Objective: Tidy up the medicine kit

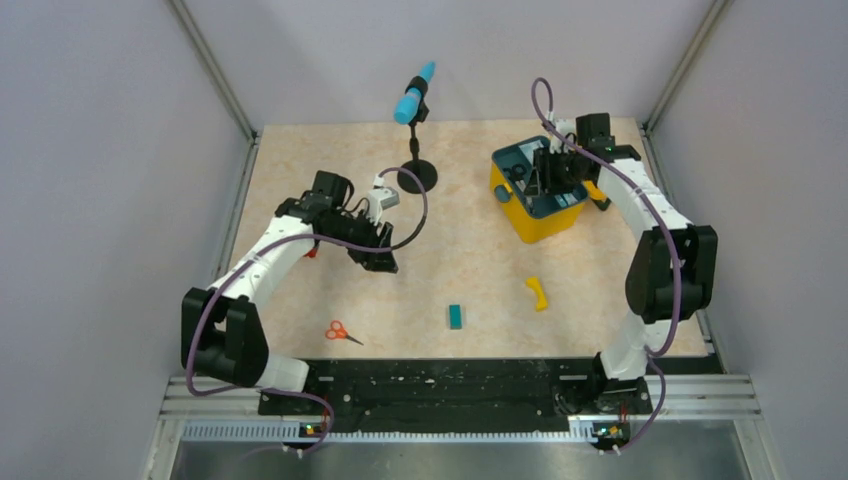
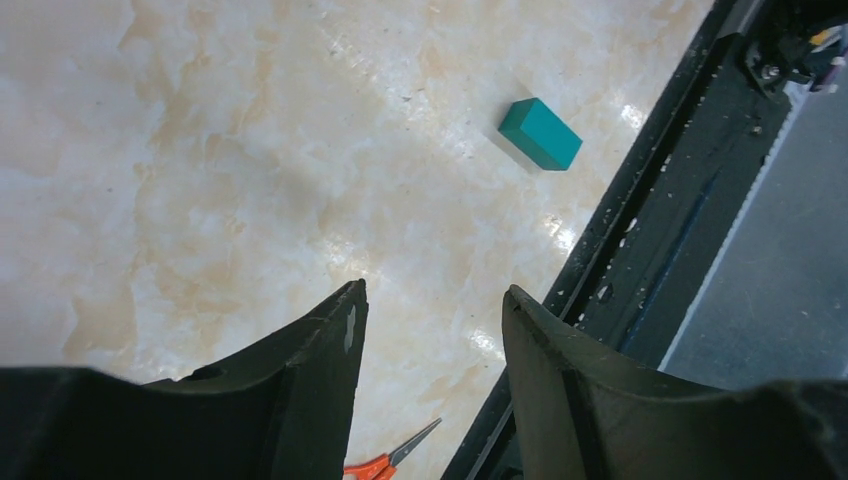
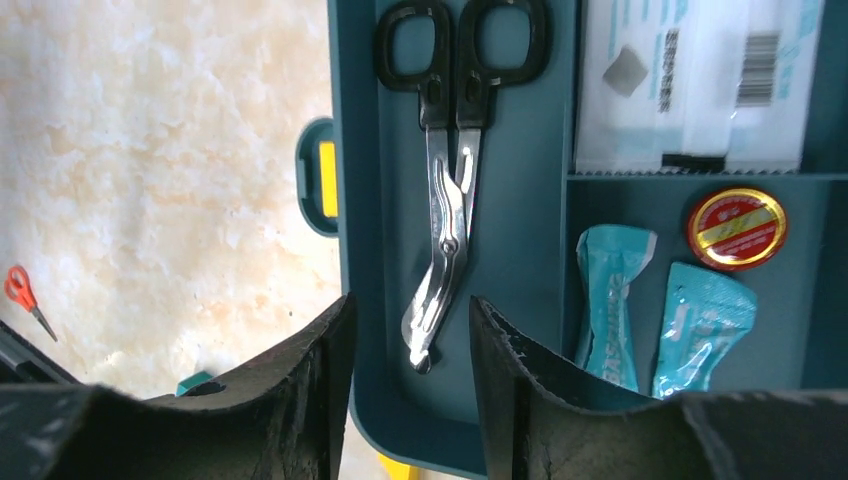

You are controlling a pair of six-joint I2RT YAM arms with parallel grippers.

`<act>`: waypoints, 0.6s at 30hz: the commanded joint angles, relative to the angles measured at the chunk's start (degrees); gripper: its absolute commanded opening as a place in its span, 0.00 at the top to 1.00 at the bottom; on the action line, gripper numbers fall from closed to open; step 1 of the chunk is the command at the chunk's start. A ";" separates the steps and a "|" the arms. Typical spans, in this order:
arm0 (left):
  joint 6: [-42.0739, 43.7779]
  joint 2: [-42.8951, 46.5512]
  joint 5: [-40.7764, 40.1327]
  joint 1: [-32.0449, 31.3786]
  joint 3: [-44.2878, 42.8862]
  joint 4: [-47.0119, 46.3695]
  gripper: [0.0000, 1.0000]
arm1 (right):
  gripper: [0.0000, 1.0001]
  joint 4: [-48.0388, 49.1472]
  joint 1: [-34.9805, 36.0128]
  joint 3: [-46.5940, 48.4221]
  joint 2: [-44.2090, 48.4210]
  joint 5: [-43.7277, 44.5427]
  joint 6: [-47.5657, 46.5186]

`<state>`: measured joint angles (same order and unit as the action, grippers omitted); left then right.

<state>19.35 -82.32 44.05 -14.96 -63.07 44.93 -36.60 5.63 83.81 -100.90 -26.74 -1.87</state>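
- Toward 2 o'clock on the table [image 1: 470, 250], the kit [image 1: 522, 218] stands with its tray exposed. My right gripper [image 1: 550, 172] hangs directly over it.
- Right gripper, wrist view [image 3: 410, 305]: jaws parted, nothing clamped. The shears [image 3: 447, 200] lie flat in the tray's left compartment, with their tip showing in the gap.
- Left gripper [image 2: 434, 290]: jaws parted and empty, above bare table near 9 o'clock. A block [image 2: 540, 133] sits at 1 o'clock of its view and scissors [image 2: 385, 465] at 6.
- Step in hand, as I judge it: clearing the shears. I should rise straight up with the jaws wide, so neither finger snags the blade tip or the compartment wall. I should swing sideways only once above the rim.
- Orientation: from above, the kit's long axis appears to run from 11 to 5 o'clock. In my right wrist view its latch tab [image 3: 320, 178] faces 9 o'clock. The shears lie parallel to the compartment, handles at 12 and tip at 6.
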 commanded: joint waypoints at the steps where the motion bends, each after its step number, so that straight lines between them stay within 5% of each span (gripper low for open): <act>1: -0.66 4.44 -8.11 0.80 0.16 -0.99 0.42 | 0.55 0.30 0.28 5.12 4.37 0.26 -0.38; 6: 1.63 8.14 -16.49 3.91 1.21 1.78 0.41 | 0.54 2.24 2.09 3.36 9.19 -6.39 -6.26; 13: 2.34 8.92 -19.84 16.22 2.21 10.94 0.40 | 0.52 5.97 15.71 -7.10 14.99 -7.00 -21.55; 18: 21.11 9.57 -16.15 19.70 4.83 23.98 0.45 | 0.51 9.47 24.00 -9.51 13.85 -6.20 -20.34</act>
<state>25.41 -74.30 25.98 4.08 -61.32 56.97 -31.59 25.93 75.42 -86.78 -32.21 -20.05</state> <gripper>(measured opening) 0.572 0.488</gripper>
